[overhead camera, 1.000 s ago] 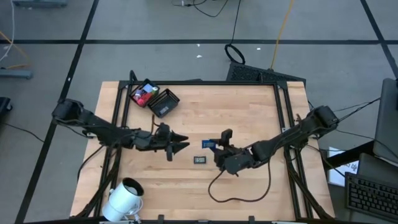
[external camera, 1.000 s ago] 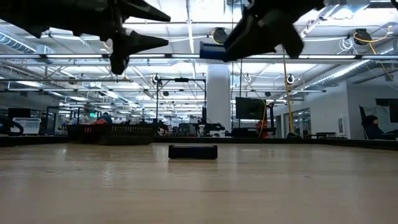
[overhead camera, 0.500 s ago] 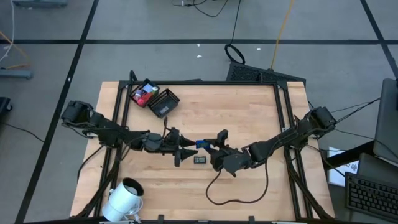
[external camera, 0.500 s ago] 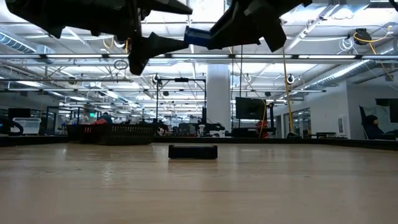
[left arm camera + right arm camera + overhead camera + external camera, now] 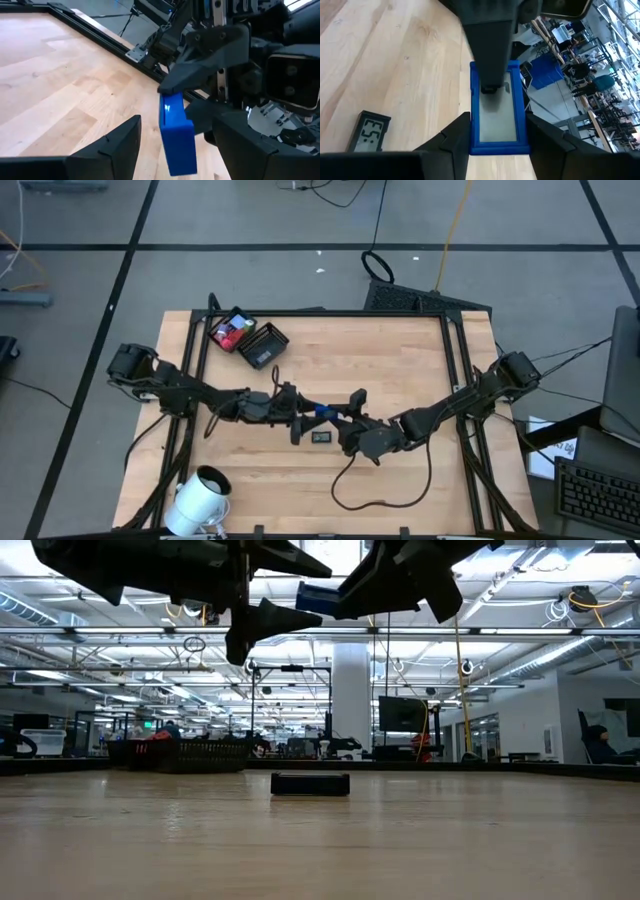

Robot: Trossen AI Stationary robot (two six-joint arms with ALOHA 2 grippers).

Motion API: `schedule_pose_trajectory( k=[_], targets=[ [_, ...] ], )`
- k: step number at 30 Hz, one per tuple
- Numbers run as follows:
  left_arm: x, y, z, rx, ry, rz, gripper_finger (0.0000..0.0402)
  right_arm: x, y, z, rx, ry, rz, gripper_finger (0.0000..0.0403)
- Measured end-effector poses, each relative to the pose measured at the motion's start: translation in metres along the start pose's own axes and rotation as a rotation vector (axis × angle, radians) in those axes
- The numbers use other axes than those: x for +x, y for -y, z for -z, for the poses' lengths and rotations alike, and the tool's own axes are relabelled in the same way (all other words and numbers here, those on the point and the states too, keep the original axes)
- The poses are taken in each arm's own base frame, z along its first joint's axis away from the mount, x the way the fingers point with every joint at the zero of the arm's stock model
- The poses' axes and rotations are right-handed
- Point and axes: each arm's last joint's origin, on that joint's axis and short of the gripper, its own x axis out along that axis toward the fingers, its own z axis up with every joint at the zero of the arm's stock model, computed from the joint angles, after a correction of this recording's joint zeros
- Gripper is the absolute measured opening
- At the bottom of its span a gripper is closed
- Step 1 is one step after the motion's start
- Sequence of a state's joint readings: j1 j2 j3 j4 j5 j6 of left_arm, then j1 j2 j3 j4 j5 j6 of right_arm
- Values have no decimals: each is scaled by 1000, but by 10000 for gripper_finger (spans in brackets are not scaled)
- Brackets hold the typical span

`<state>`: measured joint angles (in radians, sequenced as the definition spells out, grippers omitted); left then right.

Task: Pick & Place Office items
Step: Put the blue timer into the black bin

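A blue flat rectangle (image 5: 318, 411) is held in the air above the middle of the wooden table (image 5: 400, 360), clamped at one end between the fingers of the right gripper (image 5: 335, 415), which are closed on it. In the right wrist view the blue piece (image 5: 495, 107) is seen flat-on between that gripper's two dark fingers, with a grey panel set in its blue frame. The left gripper (image 5: 305, 413) is brought in from the opposite side, and its fingers are spread apart on either side of the free end of the blue rectangle; in the left wrist view the blue piece (image 5: 176, 134) is seen in the gap between the two fingers, and no contact with either can be made out. In the low view both grippers are seen well above the table surface, tip to tip, with the blue piece (image 5: 312, 595) between them. A dark flat rectangle (image 5: 321, 437) with a pale display is left lying on the table just below the two grippers, apart from both. A black compartmented tray (image 5: 262, 345) is placed near the far left corner of the table, with red and blue items (image 5: 230, 331) in one compartment. A large white cylinder (image 5: 200, 498) is seen at the near left edge.
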<state>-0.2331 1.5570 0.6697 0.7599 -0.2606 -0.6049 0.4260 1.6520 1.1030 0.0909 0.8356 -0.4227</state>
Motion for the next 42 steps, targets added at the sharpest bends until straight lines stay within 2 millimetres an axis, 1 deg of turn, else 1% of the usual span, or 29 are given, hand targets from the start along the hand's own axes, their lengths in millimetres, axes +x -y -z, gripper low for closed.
schedule_pose_trajectory(
  k=[5, 10, 15, 19, 27, 31, 36, 39, 42],
  targets=[
    [0, -1, -1, 10, 4, -4, 235, -2, -2, 0, -6, 2, -5, 153],
    [0, -1, -1, 25, 3, -4, 236, -2, -2, 0, -8, 0, -3, 148],
    [0, -1, -1, 25, 3, -3, 231, -2, -2, 0, -7, 0, -2, 152],
    [0, -1, -1, 19, -3, 7, 213, -2, -2, 0, 0, 0, -2, 149],
    [0, 0, 0, 19, -20, 32, 153, -2, -2, 0, 7, 0, -2, 154],
    [0, 0, 0, 23, -20, 32, 131, -2, -2, 0, 11, 0, -2, 149],
    [0, 0, 0, 23, -21, 32, 118, -2, -2, 0, 11, 0, -2, 150],
    [0, 0, 0, 23, -21, 32, 118, -2, -2, 0, 11, 0, -2, 154],
    [0, 0, 0, 24, -20, 32, 118, -2, -2, 0, 11, 0, -2, 150]
  ],
)
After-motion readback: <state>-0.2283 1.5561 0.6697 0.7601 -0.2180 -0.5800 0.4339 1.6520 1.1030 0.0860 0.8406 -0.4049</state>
